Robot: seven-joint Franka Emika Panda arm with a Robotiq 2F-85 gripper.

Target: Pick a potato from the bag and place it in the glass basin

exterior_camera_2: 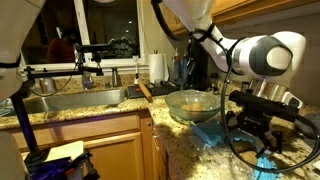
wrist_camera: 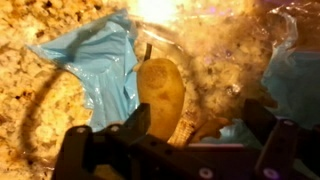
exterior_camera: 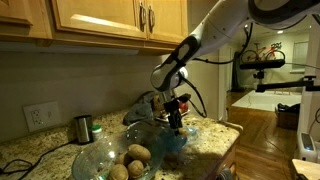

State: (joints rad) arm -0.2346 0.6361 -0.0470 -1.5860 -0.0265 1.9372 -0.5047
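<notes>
1. The gripper (wrist_camera: pixel 198 125) stood wide open and held nothing. Its fingers rose from the bottom edge of the wrist view.
2. A potato (wrist_camera: pixel 162 95) lay mid-frame just above the jaws, closer to the finger on the frame's left. Its long axis ran top to bottom, across the closing line.
3. It sat inside the blue bag (wrist_camera: pixel 100 60).
4. The glass bowl (exterior_camera: pixel 92 152) sat lower left in an exterior view, beside the bag, with potatoes (exterior_camera: pixel 136 155) already inside.
</notes>
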